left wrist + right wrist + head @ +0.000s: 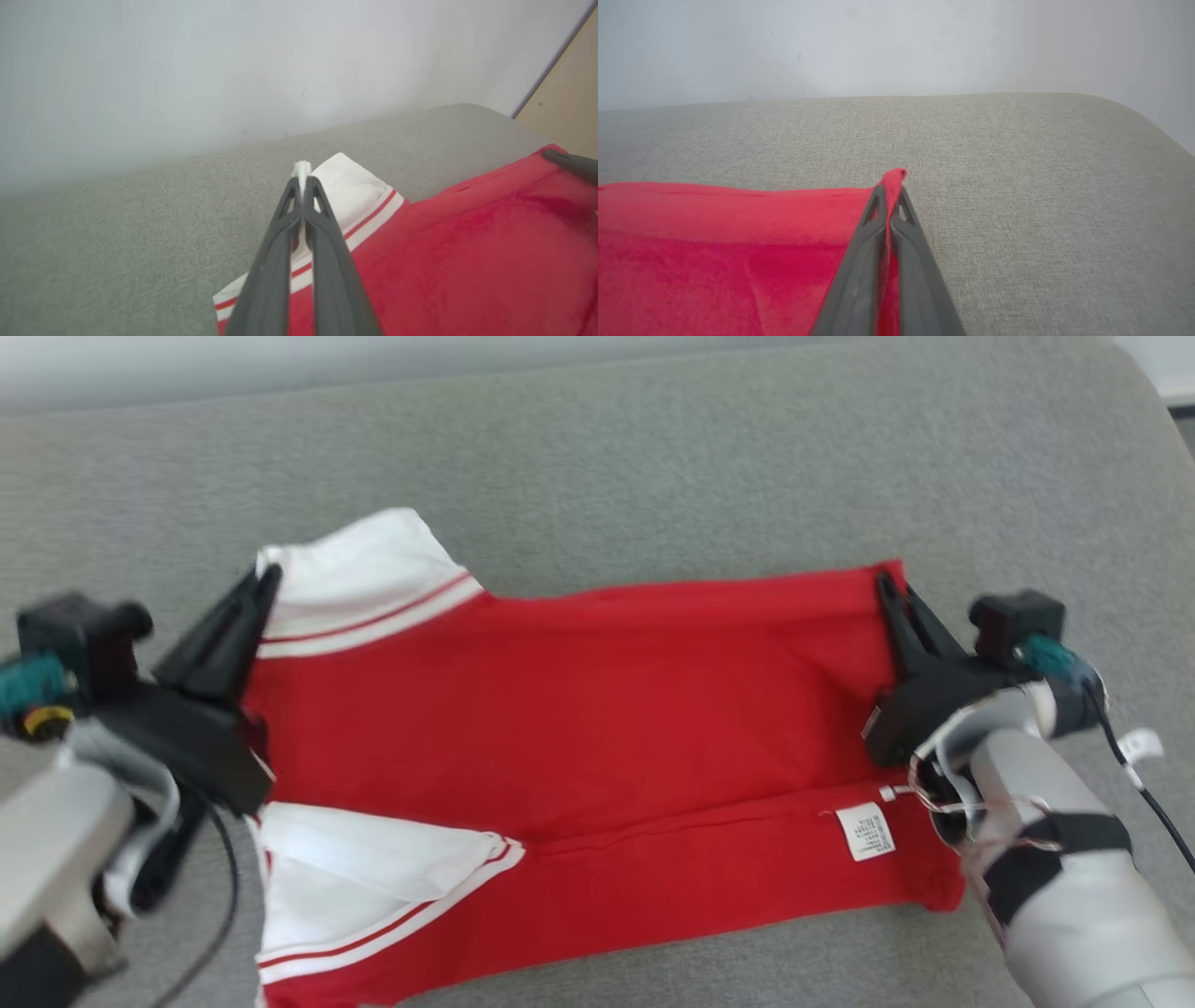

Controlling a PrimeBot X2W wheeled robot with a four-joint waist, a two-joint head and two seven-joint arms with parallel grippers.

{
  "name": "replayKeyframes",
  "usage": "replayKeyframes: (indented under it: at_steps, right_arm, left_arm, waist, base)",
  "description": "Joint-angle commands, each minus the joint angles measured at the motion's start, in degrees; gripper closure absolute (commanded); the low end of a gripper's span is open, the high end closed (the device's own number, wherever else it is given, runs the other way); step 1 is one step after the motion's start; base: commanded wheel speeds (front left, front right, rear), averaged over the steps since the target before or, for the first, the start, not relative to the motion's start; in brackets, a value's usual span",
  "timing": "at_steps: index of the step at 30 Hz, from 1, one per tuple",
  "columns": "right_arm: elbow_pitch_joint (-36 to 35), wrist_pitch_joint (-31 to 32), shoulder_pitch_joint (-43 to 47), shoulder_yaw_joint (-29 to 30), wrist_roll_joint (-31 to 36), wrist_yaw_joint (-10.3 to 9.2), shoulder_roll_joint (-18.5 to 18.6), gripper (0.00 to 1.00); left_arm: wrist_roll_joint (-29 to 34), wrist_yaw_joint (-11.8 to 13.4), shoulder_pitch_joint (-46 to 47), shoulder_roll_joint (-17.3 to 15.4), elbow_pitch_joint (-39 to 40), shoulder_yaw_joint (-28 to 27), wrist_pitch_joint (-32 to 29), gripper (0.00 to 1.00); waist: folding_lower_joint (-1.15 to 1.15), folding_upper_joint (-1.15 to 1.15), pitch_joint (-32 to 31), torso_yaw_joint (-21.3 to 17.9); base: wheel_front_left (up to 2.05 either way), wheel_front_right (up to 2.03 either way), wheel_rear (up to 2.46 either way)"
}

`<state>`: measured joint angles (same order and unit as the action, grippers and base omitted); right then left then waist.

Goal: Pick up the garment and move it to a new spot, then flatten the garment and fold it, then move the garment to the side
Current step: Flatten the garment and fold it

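Closest in, pale right forearm (1074, 905) at the lower right of the head view, dark strap (1046, 863) round it; pale left forearm (47, 840) opposite, at the lower left. Beyond them, red garment (579, 709) spread flat and sideways across grey cushion (653, 476), with a lengthwise edge or fold line along the near half. White sleeves with red stripes at the robot's left end: far sleeve (364, 579), near sleeve (373, 868). Small white care label (865, 832) on the near half, close to the right end. At the far left corner, left gripper (264, 581) shut tight on the garment, a sliver of white cloth pinched between the dark fingers (271, 261) and poking just past the tips in the left wrist view. At the far right corner, right gripper (892, 588) likewise closed on the garment, red hem nipped between the fingers and bunched up above the tips in the right wrist view. Held edge lifted at the left corner; at the right, lifted or resting on the cushion: hard to tell. Pale wall (896, 46) behind the cushion's far edge
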<state>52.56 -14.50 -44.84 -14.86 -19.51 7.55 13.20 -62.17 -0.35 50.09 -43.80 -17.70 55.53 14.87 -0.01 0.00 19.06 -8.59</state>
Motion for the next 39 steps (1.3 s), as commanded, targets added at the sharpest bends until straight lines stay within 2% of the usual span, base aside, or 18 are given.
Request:
replayKeyframes:
  at_steps: [1, 6, 10, 16, 21, 34, 35, 36, 37, 38, 39]
  right_arm:
    - [-1.33, -0.4, 1.84, 0.39, -1.27, -0.15, 0.69, 1.0]
    - [-6.61, -0.69, 7.85, 2.52, -4.23, -0.15, 3.2, 1.0]
    - [-10.3, -0.74, 11.63, 4.64, -5.68, -0.15, 4.15, 1.0]
    - [-17.38, -0.68, 20.07, 7.29, -6.35, -0.15, 4.4, 1.0]
    - [-20.66, -0.69, 25.69, 8.67, -7.17, -0.15, 4.23, 1.0]
    - [-21.21, 0.7, 30.11, 9.88, -6.47, -0.15, 4.0, 1.0]
    - [-21.27, 0.75, 30.28, 9.99, -6.48, -0.15, 3.98, 0.63]
    - [-21.5, 0.69, 30.45, 10.01, -6.51, -0.15, 3.88, 0.0]
    - [-21.68, 0.67, 30.71, 10.03, -6.73, -0.15, 3.79, 0.0]
    - [-21.84, 0.65, 30.98, 10.06, -6.85, -0.15, 3.77, 0.0]
    - [-22.21, 0.58, 31.22, 9.96, -6.93, -0.15, 3.82, 0.0]
  left_arm:
    - [1.71, 1.6, -2.88, 0.11, 3.37, -2.68, 0.31, 1.0]
    - [8.25, 6.4, -15.62, 1.79, 14.72, -11.43, 0.27, 1.0]
    - [11.28, 7.22, -22.53, 3.84, 18.61, -15.73, 0.25, 1.0]
    - [14.78, 5.99, -32.47, 7.89, 20.19, -21.5, 0.25, 1.0]
    - [17.2, 4.77, -38.61, 11.8, 19.97, -24.37, 0.26, 1.0]
    - [23.18, 0.43, -44.97, 19.69, 10.63, -28.84, 0.26, 1.0]
    - [23.81, 0.46, -45.08, 20.32, 10.2, -29.54, 0.26, 0.85]
    - [24.72, 0.33, -45.24, 20.93, 9.81, -30.21, 0.26, 0.59]
    - [25.75, 0.1, -45.42, 21.51, 9.58, -31.02, 0.26, 0.11]
    - [26.51, -0.07, -45.72, 22.02, 9.26, -31.76, 0.26, 0.0]
    - [27.15, -0.18, -45.9, 22.59, 9.01, -32.57, 0.26, 0.0]
  waist:
    - [0.01, 0.0, -1.35, 1.59]
    - [0.01, 0.0, -2.21, 3.5]
    - [0.01, 0.0, -2.92, 4.49]
    - [0.01, 0.0, -4.42, 5.44]
    - [0.01, 0.0, -5.25, 5.64]
    - [0.01, 0.0, -7.27, 6.05]
    - [0.01, 0.0, -7.42, 6.11]
    - [0.01, 0.0, -7.6, 6.16]
    - [0.01, 0.0, -7.8, 6.22]
    - [0.01, 0.0, -8.06, 6.26]
    - [0.01, 0.0, -8.27, 6.3]
  base:
    - [0.0, 0.0, 0.0]
    - [0.0, 0.0, 0.0]
    - [0.0, 0.0, 0.0]
    - [0.0, 0.0, 0.0]
    - [0.0, 0.0, 0.0]
    - [0.0, 0.0, 0.0]
    - [0.0, 0.0, 0.0]
    - [0.0, 0.0, 0.0]
    - [0.0, 0.0, 0.0]
    - [0.0, 0.0, 0.0]
    - [0.0, 0.0, 0.0]
